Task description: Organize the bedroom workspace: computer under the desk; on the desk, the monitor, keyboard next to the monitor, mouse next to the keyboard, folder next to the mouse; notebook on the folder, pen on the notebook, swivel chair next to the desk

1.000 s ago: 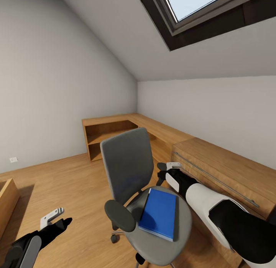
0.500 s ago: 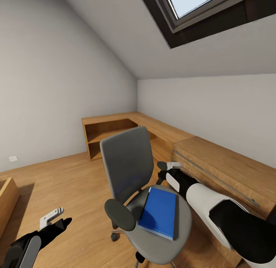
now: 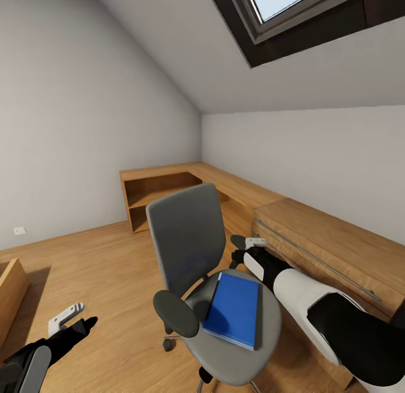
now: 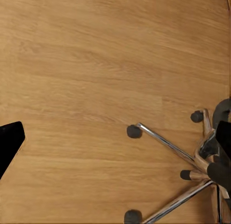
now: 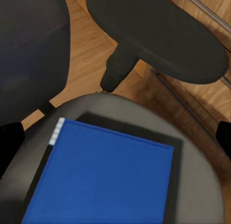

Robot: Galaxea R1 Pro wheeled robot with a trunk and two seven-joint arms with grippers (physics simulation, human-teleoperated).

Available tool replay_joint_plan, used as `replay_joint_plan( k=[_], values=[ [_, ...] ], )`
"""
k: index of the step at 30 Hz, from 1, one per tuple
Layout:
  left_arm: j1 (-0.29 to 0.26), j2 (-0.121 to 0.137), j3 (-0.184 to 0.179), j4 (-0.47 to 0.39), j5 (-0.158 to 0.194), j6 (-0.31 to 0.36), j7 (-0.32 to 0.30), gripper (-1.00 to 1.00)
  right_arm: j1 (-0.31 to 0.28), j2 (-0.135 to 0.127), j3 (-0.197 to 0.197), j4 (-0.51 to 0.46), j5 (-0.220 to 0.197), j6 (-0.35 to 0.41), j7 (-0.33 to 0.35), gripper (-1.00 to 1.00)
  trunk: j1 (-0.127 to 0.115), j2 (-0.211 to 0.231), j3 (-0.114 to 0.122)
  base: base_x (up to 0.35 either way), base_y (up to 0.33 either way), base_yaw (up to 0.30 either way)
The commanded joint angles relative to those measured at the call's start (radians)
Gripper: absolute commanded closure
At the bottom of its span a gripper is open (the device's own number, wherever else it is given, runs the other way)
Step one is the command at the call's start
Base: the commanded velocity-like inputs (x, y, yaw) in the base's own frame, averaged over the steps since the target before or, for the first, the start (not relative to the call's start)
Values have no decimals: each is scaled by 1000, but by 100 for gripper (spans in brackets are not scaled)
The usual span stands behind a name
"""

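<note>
Reaching forward, my right gripper point(image 3: 243, 252) hangs beside the swivel chair point(image 3: 194, 252), above the far edge of its grey padded seat; both fingertips sit wide apart, holding nothing. A flat bright-blue folder point(image 3: 233, 311) lies on that seat. My left gripper point(image 3: 70, 320) hovers low over bare wooden floor point(image 4: 86, 80); I cannot tell its spread.

Plain pale-grey walls point(image 3: 84, 128) meet a sloped ceiling holding a dark-framed skylight point(image 3: 304, 16) at 1 o'clock, while warm wood-plank flooring point(image 3: 101, 269) runs to a light-wood open shelving unit point(image 3: 163, 193) at 12 o'clock and a light-wood drawer chest point(image 3: 332, 246) at 3 o'clock.
</note>
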Motion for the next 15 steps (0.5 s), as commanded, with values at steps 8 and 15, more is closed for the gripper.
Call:
replay_joint_plan(
  k=[8,15],
  values=[
    [-1,-6,31,-46,12,5,8,-100,-1,-3,9,3,-5,2,-3,-100,31,-57,-26,0,0,0],
    [-1,-6,33,-48,11,5,9,-100,0,-4,10,7,-2,-68,-2,-100,57,-106,-48,0,0,0]
  ],
)
